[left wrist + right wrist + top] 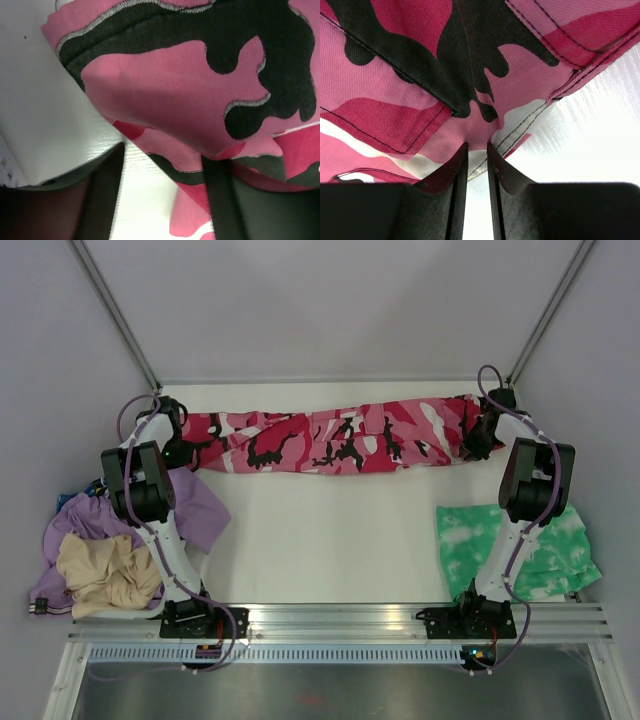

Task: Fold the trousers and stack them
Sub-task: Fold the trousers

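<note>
White table (pixel 330 540) in a plain-walled bay. Right claw (pixel 477 150) is clenched on a seamed edge of the trousers (pixel 330 440). Left claw (pixel 165 160) stands spread, with cloth between its jaws unpinched. Trousers lie along the far edge, long axis left to right. Judged soft, light and limp; grip at seams or hems.

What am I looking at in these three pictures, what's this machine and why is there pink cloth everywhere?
It is a robot with two arms bolted to a white table. The wide picture looks down from above; the other two come from cameras on each wrist, so the dark prongs are that arm's own fingers. The pink camouflage trousers stretch across the far side between both grippers. The right gripper pinches them between nearly closed fingers. The left gripper has cloth between wider-set fingers; whether it grips is unclear. A green-and-white garment lies on the right, a lilac garment and beige clothes on the left.
</note>
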Tool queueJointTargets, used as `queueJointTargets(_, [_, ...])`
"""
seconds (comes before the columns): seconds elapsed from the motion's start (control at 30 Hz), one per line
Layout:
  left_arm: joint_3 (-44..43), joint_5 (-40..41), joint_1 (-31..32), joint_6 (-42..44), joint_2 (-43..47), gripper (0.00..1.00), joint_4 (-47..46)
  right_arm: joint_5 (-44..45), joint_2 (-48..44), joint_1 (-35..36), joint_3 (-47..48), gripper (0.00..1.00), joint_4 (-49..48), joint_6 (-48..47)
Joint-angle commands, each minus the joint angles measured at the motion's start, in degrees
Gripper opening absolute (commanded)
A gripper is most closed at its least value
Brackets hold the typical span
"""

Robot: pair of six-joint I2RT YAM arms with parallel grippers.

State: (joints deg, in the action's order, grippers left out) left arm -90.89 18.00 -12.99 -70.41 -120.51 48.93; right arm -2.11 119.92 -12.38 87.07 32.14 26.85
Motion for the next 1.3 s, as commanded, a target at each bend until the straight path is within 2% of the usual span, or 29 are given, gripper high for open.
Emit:
queueJointTargets(0.0, [0.2,2.5,-0.2,-1.2,-0.6,0.60,-3.5,0.0,0.4,-0.3,2.0,0.28,1.2,1.0])
queueJointTargets(0.03, [-0.2,2.7,-0.3,-1.2,-0.6,0.37,-3.7,0.0,0.3,-0.3,2.1,0.28,1.3,0.9])
queueJointTargets(0.07, [-0.6,3.0,-0.4,-1.2,-0.5,0.24,-3.7,0.2,0.2,-0.3,2.1,0.28,1.3,1.0])
queueJointTargets(0.13, [-2.2,3.4,-0.6,-1.0,-0.1,0.10,-2.7,0.3,0.1,-0.3,2.1,0.28,1.5,1.0])
queueJointTargets(0.23, [-5.0,4.8,-0.5,0.5,1.3,0.05,-1.1,0.3,0.1,-0.3,1.9,0.28,1.4,1.2])
queueJointTargets(0.33, [-8.6,6.6,-0.5,2.3,2.9,0.05,0.5,0.2,0.3,-0.3,1.8,0.28,1.3,1.3])
queueJointTargets(0.47, [-15.0,9.5,-0.5,2.3,2.7,0.05,7.1,-0.2,0.5,-0.3,1.9,0.28,1.0,1.3])
queueJointTargets(0.6, [-22.7,9.8,-0.5,0.9,-0.7,0.03,11.4,-0.6,1.0,-0.3,2.0,0.28,0.9,1.2])
queueJointTargets(0.8, [-29.2,9.6,-0.5,3.6,-7.8,0.02,6.5,-0.9,1.0,-0.3,2.1,0.27,1.2,1.1])
queueJointTargets(0.9, [-34.5,11.2,-0.5,2.9,-10.4,0.02,10.2,0.2,0.7,-0.3,2.3,0.27,2.0,0.8])
queueJointTargets(0.93, [-35.2,11.3,-0.5,2.8,-10.6,0.04,11.4,0.5,0.5,-0.3,2.3,0.27,2.0,0.8])
queueJointTargets(0.97, [-35.4,11.4,-0.5,2.4,-10.1,0.12,12.5,0.8,0.2,-0.3,2.0,0.27,1.9,0.9])
queueJointTargets(1.0, [-34.1,11.3,-0.5,1.0,-9.5,0.37,13.6,1.1,0.1,-0.3,1.7,0.28,1.6,1.2])
queueJointTargets(1.1, [-27.1,6.2,0.2,1.9,-5.4,0.67,13.5,0.3,0.7,-0.3,1.5,0.28,1.3,2.1])
queueJointTargets(1.27, [-17.1,4.2,3.6,0.5,1.2,0.73,14.8,-1.5,1.9,-0.3,2.2,0.28,1.1,2.8])
